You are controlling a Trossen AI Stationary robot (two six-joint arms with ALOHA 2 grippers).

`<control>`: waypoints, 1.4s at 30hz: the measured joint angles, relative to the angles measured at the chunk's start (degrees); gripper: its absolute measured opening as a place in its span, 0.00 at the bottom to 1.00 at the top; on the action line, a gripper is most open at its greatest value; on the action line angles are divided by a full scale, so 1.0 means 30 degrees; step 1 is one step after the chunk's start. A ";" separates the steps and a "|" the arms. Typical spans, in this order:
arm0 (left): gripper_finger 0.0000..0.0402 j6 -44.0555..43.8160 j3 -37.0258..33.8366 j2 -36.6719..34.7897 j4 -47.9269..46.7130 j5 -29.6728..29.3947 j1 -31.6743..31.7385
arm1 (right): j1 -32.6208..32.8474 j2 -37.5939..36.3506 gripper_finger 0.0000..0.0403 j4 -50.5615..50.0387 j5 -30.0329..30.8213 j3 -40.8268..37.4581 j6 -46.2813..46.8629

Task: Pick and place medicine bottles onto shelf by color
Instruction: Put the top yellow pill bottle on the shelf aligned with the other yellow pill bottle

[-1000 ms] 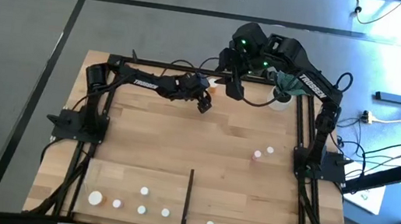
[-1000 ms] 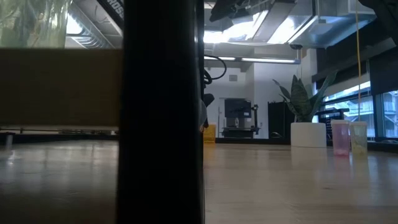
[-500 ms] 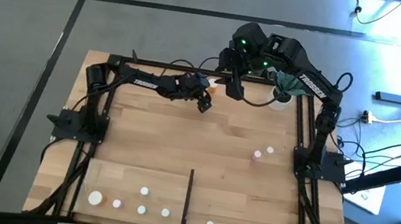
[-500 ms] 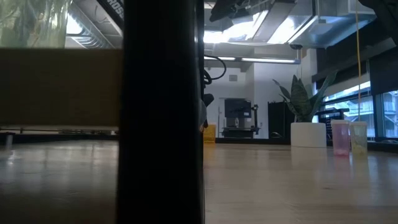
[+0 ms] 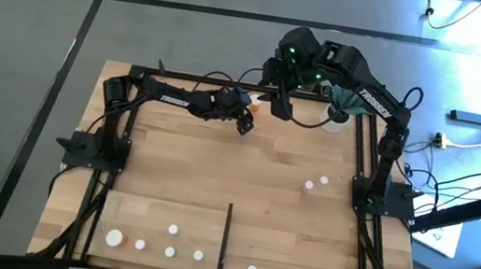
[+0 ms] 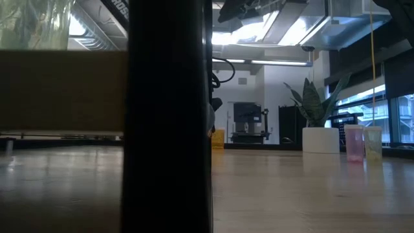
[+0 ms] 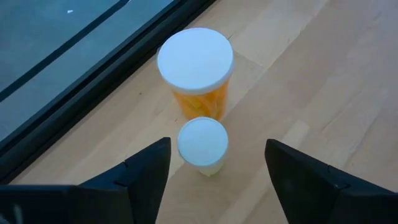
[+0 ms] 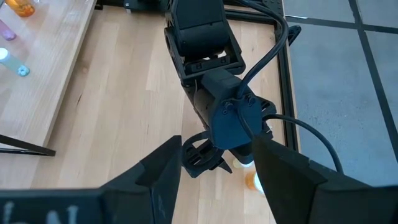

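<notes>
Left gripper (image 7: pixel 211 180) hovers by the desk's far rail (image 7: pixel 93 81), jaws apart, straddling a small white-capped bottle (image 7: pixel 203 144) and narrowing slightly over the last second; nothing gripped yet. Arm position otherwise unchanged, so likely a grasp starting. A larger orange bottle (image 7: pixel 196 68) touches the small one on its rail side, a snag risk.

Right gripper (image 8: pixel 211 180) waits above the left one, open and empty.

The shelf (image 5: pixel 161 232) is well away from that rail, holding 5 bottles. Small bottle's colour is hidden under its cap; the low view is blocked by a black post (image 6: pixel 168 116).
</notes>
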 joint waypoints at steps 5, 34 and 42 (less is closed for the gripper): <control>0.56 0.0000 0.0000 0.0000 -0.0005 0.0000 -0.0007 | 0.0000 -0.0007 0.49 0.0000 0.0000 0.0000 0.0000; 0.52 0.0000 0.0000 -0.0015 -0.0509 0.0028 -0.0055 | -0.0007 -0.0007 0.49 -0.0005 0.0000 0.0000 0.0000; 0.51 0.0007 0.0000 -0.0022 -0.0494 0.0031 -0.0066 | -0.0007 -0.0007 0.49 -0.0003 0.0000 0.0000 0.0000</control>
